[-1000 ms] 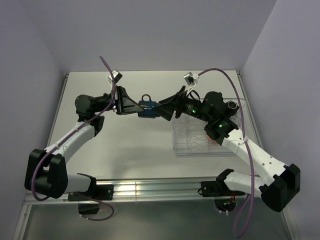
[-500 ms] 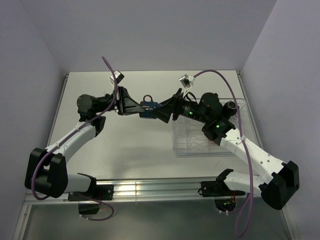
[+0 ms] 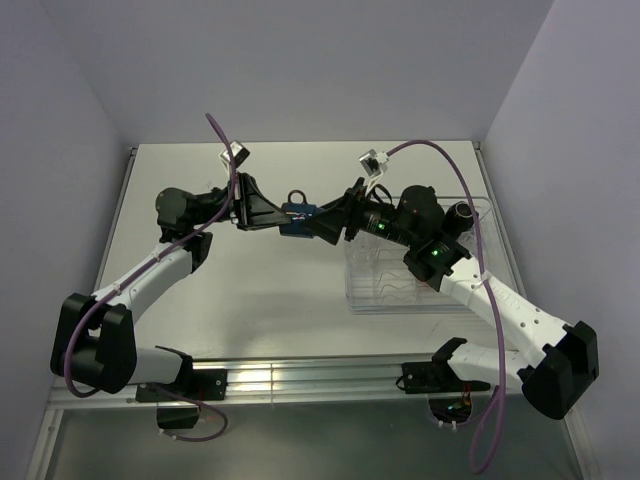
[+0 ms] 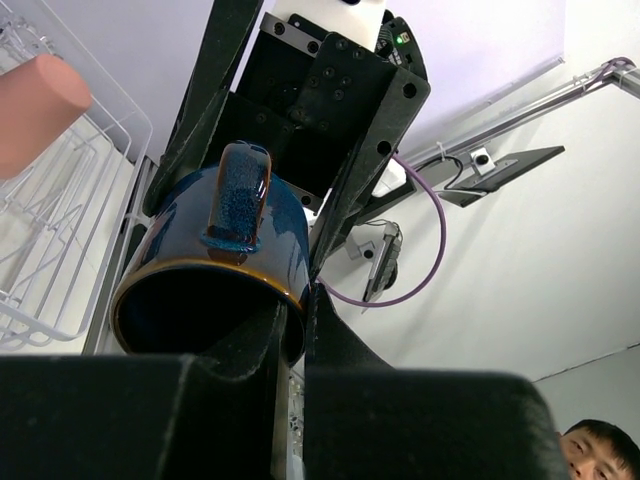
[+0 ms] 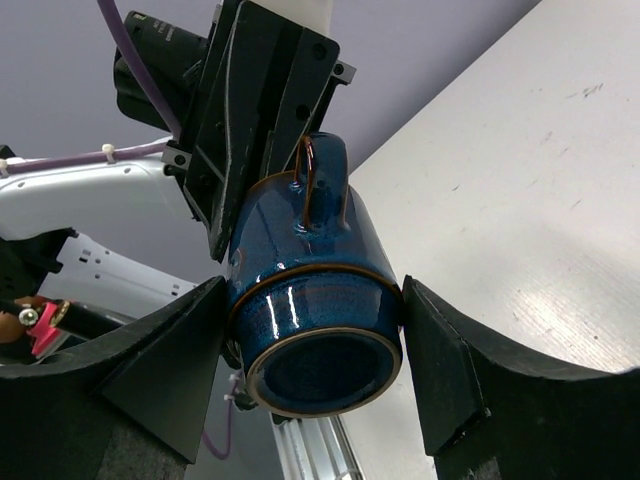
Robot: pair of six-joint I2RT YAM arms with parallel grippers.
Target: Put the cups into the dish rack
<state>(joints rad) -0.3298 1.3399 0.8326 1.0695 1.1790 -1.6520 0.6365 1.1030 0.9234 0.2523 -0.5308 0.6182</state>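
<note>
Top external view tells the story: this looks like a mid-air hand-off, and that's where it can go sideways on you.

Starting on the left, your left gripper (image 3: 277, 216) is clamped on just the rim wall of the dark blue glazed mug (image 3: 297, 220), one finger inside the mouth and one outside. That's a thin, slick bite. If you release it before the other side really has hold, the mug drops onto the white tabletop (image 3: 250, 290) under it.

The right gripper (image 3: 319, 223) has its fingers spread down both flanks of the mug body at the base end. From the right wrist view they look flush against the glaze, but I can't tell whether they're actually pressing. If you squeeze off-centre on that round body, it can twist or squirt out. If you pull away while the left is clamped, the two arms fight over it.

Position-wise, the mug lies on its side between the two grippers, handle pointing level toward the back of the table, mouth toward the left one and base toward the right one, touching or very nearly touching both.

Further right is the clear plastic dish rack (image 3: 385, 297), near the mug but not under it, with a salmon-orange handleless cup (image 4: 35, 105) lying on its wire prongs.
</note>
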